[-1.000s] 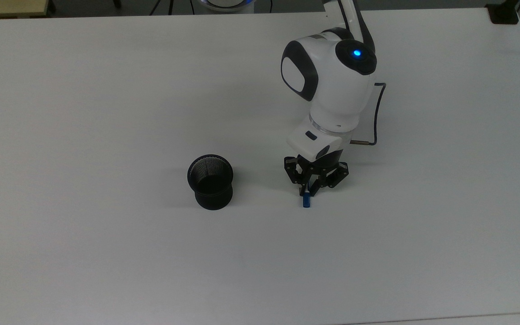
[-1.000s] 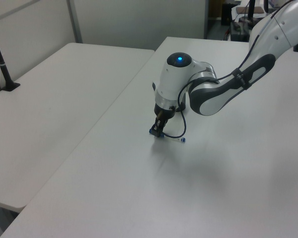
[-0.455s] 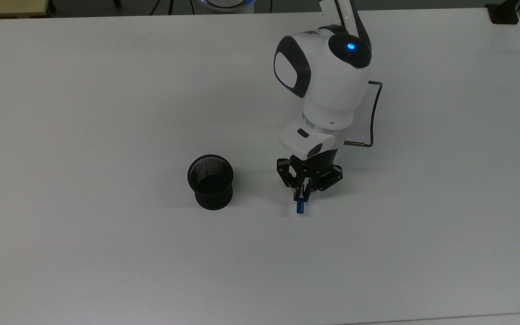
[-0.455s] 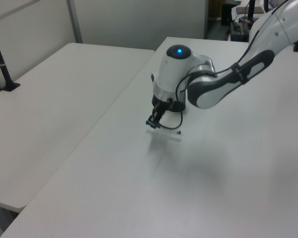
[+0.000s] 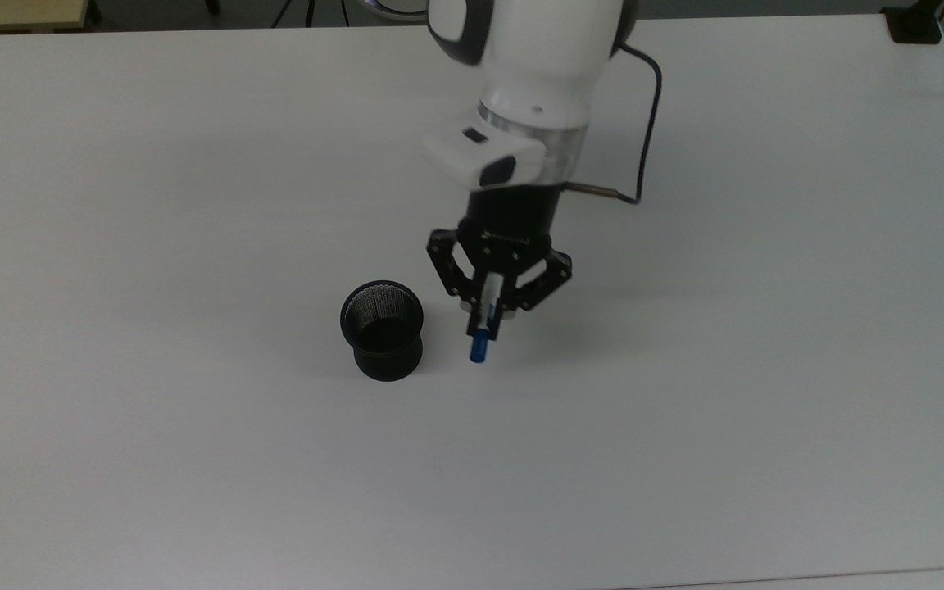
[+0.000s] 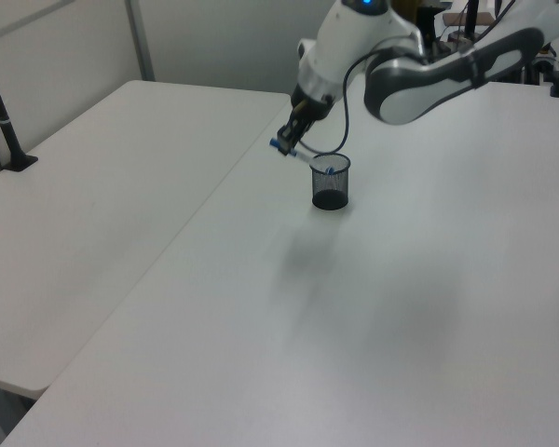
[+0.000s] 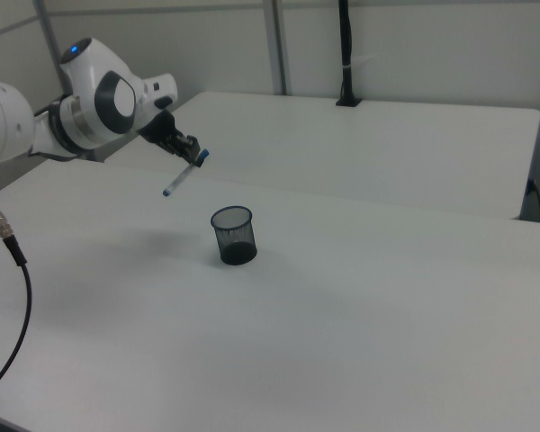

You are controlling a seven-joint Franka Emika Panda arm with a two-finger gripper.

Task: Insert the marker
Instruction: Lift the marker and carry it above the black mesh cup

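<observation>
The marker [image 5: 479, 347], white-barrelled with a blue end, hangs tilted in the air with my gripper [image 5: 488, 316] shut on its barrel. In the top view it sits just to the right of the black mesh cup [image 5: 383, 330], which stands upright on the white table [image 5: 193, 164]. In the left view my gripper [image 6: 287, 146] holds the marker [image 6: 309, 159] slanting down toward the cup [image 6: 331, 182], its lower end near the rim. In the right view the marker [image 7: 177, 180] held by my gripper [image 7: 195, 160] is well above the table, up and left of the cup [image 7: 233, 234].
A second white table [image 6: 102, 158] adjoins this one, carrying a black post [image 6: 5, 121], also visible as the post [image 7: 345, 54] in the right view. A black cable [image 5: 644, 123] loops from my wrist. The table has wide bare space around the cup.
My gripper has lifted the marker off the table and carried it up and toward the cup, to the top view's left. The cup has not moved.
</observation>
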